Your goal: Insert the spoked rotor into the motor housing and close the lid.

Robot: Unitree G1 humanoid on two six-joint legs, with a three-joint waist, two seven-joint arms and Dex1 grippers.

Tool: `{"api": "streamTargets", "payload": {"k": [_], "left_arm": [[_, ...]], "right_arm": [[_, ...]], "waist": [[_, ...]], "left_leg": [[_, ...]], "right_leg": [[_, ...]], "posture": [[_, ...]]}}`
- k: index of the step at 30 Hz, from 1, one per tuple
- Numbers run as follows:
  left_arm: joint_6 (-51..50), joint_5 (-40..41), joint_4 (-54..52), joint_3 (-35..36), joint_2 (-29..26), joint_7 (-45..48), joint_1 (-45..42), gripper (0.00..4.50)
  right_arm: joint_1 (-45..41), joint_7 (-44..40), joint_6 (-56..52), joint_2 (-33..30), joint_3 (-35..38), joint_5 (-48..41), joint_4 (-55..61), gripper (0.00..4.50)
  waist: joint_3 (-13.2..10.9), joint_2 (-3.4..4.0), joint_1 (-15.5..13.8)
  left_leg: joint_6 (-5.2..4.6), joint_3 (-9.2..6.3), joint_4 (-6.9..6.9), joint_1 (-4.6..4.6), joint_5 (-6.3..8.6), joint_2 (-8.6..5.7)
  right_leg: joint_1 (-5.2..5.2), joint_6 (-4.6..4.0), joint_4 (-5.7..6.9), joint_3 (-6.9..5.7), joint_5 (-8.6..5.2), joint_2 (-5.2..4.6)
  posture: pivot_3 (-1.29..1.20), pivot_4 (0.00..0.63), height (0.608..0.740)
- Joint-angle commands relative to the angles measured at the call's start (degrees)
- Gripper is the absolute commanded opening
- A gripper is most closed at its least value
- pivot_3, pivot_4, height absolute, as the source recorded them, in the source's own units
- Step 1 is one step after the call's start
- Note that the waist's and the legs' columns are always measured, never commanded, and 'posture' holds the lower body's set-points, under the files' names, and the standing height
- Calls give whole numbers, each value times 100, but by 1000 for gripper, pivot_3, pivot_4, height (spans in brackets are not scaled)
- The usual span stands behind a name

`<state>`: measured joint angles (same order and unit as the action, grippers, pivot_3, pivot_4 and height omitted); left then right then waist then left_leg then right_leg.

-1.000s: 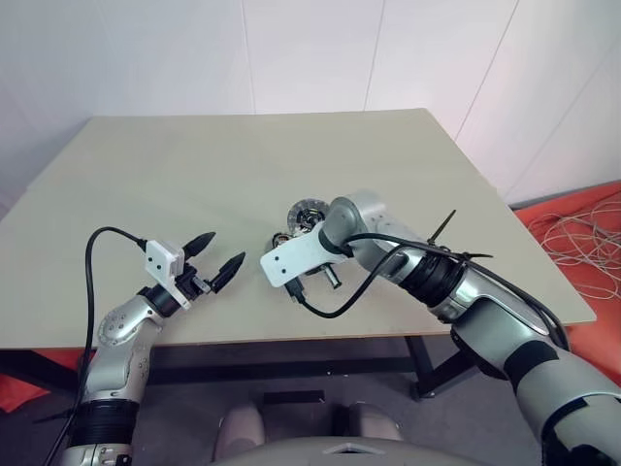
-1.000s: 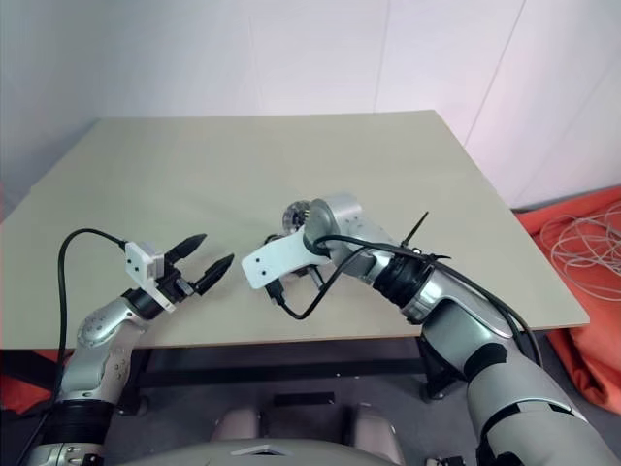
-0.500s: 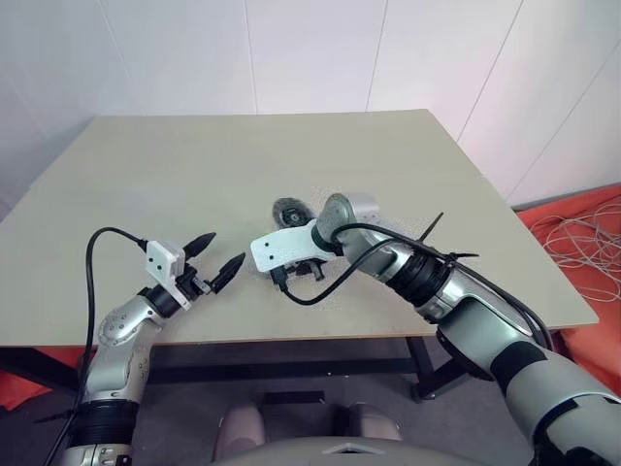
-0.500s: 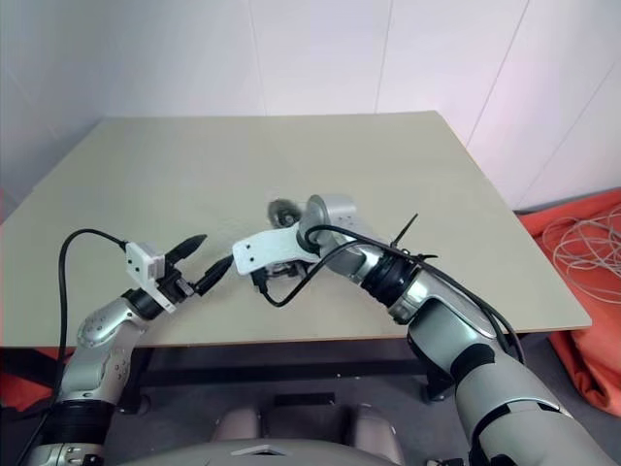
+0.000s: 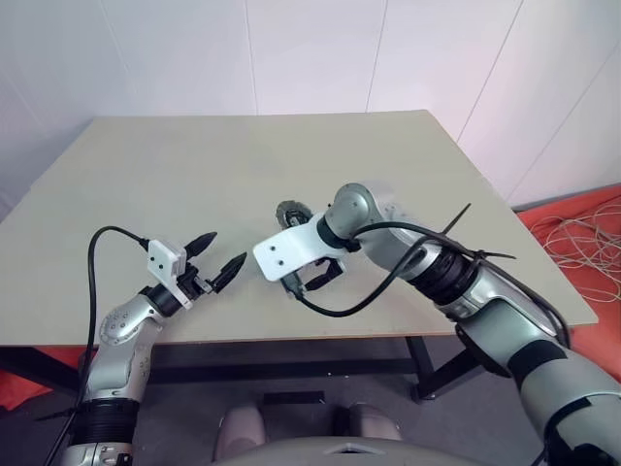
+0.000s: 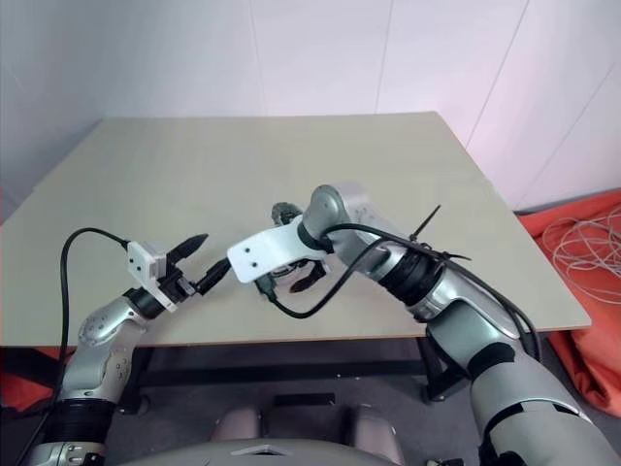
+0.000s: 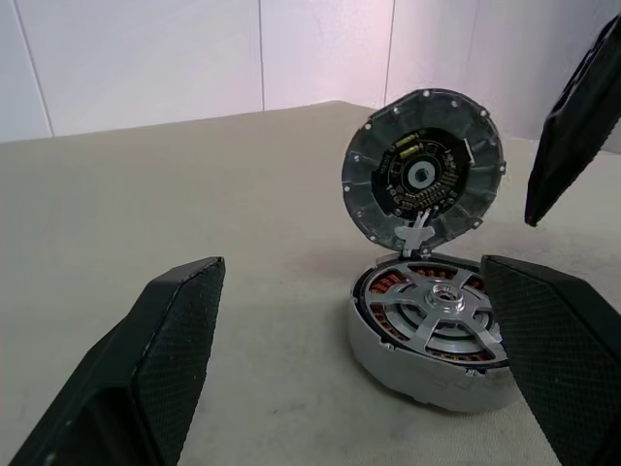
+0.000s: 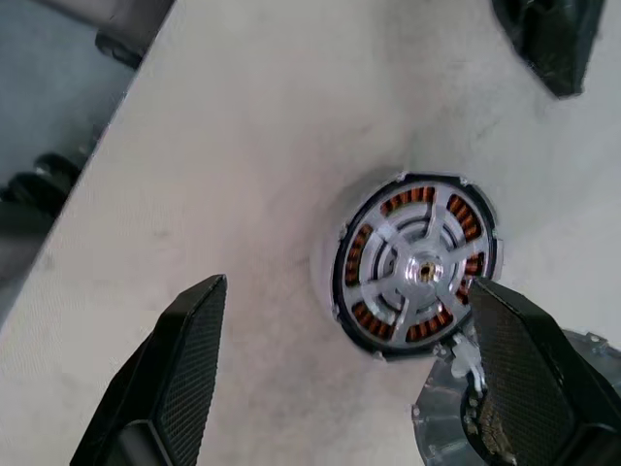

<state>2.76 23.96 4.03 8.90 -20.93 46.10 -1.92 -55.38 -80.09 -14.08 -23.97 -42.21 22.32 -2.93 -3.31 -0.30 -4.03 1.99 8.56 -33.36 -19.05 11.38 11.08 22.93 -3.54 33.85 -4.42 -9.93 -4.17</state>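
Looking down past our right pincer [image 8: 335,374], fingers spread wide, we see the motor housing [image 8: 415,267] on the desk [image 5: 194,175] directly beneath, spoked rotor [image 7: 441,309] seated inside, lid [image 7: 424,178] upright behind; our left pincer [image 5: 222,258], also apart, waits beside it.

Motor housing [image 7: 432,335] sits flat on the tan table, a shallow round silver body with copper-brown windings ringing its inside. The spoked rotor [image 7: 439,309] lies seated in it, silver spokes running from a small hub over the windings. The lid [image 7: 424,180] stands upright and open at the housing's twelve o'clock edge, joined there by a small pale hinge, dark ribbed face showing.
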Motion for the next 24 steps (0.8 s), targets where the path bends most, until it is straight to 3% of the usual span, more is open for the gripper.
{"api": "streamTargets", "payload": {"k": [1, 5, 12, 16, 24], "left_arm": [[128, 25, -62, 35, -24, 39, -136, 4500], [132, 30, -91, 49, -24, 30, -124, 4500], [142, 39, -147, 83, -33, 6, -69, 4500], [153, 38, -138, 90, -38, 3, -77, 4500], [178, 39, -131, 88, -37, 7, -80, 4500]], "right_arm": [[-211, 564, 1163, 8, 105, 86, -591, 4461], [-444, 944, 2496, 131, -34, 236, -1504, 4461], [-512, 767, 3317, 321, -173, 326, -2167, 4461], [-566, 586, 3331, 334, -221, 441, -2513, 4461], [-642, 583, 3477, 379, -200, 645, -2944, 4461]], "waist": [[0, 0, 7], [0, 0, 30], [0, -1, 21], [0, -1, 16], [0, 0, 20]], "left_leg": [[1, 1, 0, 0, -1, 0], [5, 1, 0, -4, -3, 0], [1, 2, -2, -5, -1, -2], [-2, 5, -1, -9, 1, -4], [-1, 4, -2, -8, 0, -2]], "right_leg": [[-1, 0, 0, 0, 0, 0], [3, 1, 0, 0, 0, 0], [8, -5, 0, -1, 3, 0], [8, -32, 0, -3, 19, 0], [7, -6, 0, -2, 3, 1]], "posture": [[0, 0, 740], [0, 0, 740], [0, 0, 740], [0, 0, 740], [0, 0, 740]]}}
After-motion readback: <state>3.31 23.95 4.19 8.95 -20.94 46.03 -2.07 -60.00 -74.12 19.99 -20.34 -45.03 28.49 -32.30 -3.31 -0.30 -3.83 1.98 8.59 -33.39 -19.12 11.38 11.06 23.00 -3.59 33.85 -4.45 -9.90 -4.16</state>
